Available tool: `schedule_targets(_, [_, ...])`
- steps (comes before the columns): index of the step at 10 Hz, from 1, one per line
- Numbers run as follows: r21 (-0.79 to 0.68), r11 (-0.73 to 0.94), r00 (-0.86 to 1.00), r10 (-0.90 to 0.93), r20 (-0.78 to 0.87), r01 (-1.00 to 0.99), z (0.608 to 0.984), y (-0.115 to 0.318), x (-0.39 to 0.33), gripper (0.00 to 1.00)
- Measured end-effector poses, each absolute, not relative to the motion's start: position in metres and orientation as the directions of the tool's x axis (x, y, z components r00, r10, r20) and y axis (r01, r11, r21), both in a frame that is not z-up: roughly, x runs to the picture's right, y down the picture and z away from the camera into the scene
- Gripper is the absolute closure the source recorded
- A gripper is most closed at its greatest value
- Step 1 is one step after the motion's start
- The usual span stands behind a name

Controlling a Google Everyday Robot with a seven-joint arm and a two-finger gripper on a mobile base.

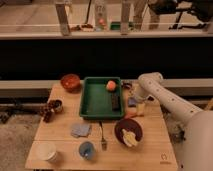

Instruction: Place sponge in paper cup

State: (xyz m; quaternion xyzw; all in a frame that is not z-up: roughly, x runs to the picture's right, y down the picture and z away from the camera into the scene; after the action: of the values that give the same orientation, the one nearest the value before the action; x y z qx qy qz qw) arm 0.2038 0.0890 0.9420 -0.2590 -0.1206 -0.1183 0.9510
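Observation:
A white paper cup stands at the table's front left corner. My gripper is low over the table, just right of the green tray, at the end of the white arm that reaches in from the right. A small yellowish and bluish object, which may be the sponge, lies right under the gripper. I cannot tell whether the gripper touches it. The paper cup is far from the gripper, across the table.
The tray holds an orange fruit and a dark bar. An orange bowl is at the back left and a dark bowl with yellow food at the front right. A blue cup, a fork, a grey-blue cloth and a dark cluster also lie on the table.

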Motion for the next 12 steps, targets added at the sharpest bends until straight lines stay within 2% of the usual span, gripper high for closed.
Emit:
schedule_targets(2, [-0.46,0.838,0.939,-0.162,0.303,0.293,0.9409,0.0891,0.2044,0.25])
schedule_targets(3, [-0.455,0.838,0.935,-0.167,0.313,0.302,0.9403,0.0891,0.2049,0.37])
schedule_targets(5, [-0.453,0.835,0.932,-0.178,0.316,0.313,0.9408,0.0888,0.2051,0.54])
schedule_targets(7, [-0.453,0.835,0.932,-0.176,0.316,0.312,0.9362,0.0862,0.2059,0.8])
schedule_targets(9, [-0.454,0.834,0.932,-0.178,0.315,0.313,0.934,0.0856,0.2069,0.96])
schedule_targets(10, [-0.455,0.833,0.932,-0.179,0.316,0.314,0.9339,0.0854,0.2059,1.0])
schedule_targets(12, [-0.475,0.818,0.932,-0.19,0.31,0.325,0.9406,0.0881,0.2033,1.0])
